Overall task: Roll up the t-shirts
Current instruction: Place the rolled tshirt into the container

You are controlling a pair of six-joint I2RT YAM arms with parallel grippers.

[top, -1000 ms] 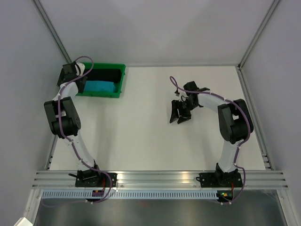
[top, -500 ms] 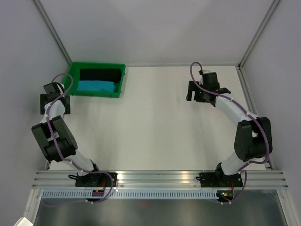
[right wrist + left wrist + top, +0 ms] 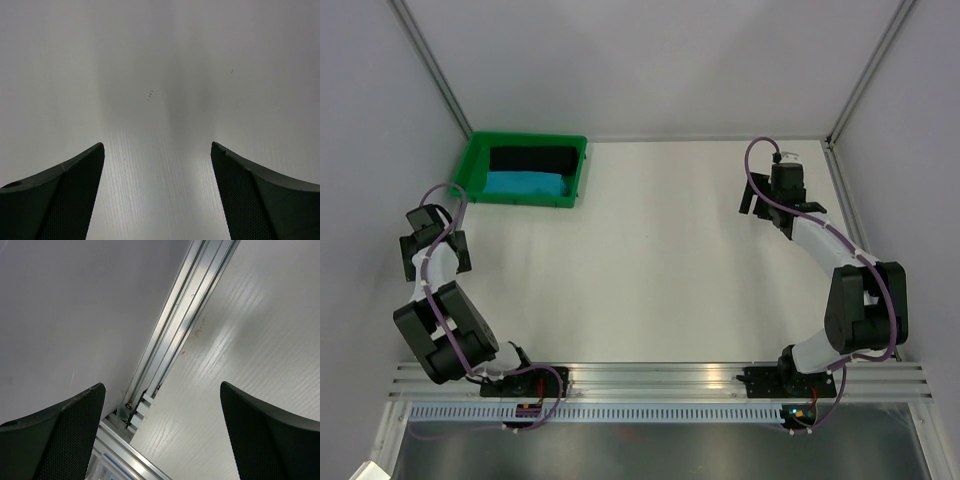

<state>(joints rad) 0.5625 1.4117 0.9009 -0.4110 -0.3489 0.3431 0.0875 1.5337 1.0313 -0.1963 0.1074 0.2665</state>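
Note:
A rolled teal-blue t-shirt [image 3: 524, 184] lies in the green tray [image 3: 480, 153] at the back left of the table, beside a dark roll [image 3: 530, 159] behind it. My left gripper [image 3: 432, 240] is open and empty at the table's left edge, well in front of the tray. In the left wrist view [image 3: 162, 410] it looks down on the table edge and the aluminium rail. My right gripper [image 3: 772, 192] is open and empty over the back right of the table. In the right wrist view [image 3: 157, 165] only bare white tabletop lies between its fingers.
An aluminium rail [image 3: 175, 325] runs along the table's left edge next to the grey wall [image 3: 75, 305]. The white tabletop [image 3: 650, 260] stretches between the arms. Side walls close in on both sides.
Both arms have swung outward. The left gripper left the tray and came forward along the left edge. The right gripper moved from the table's middle to the back right.

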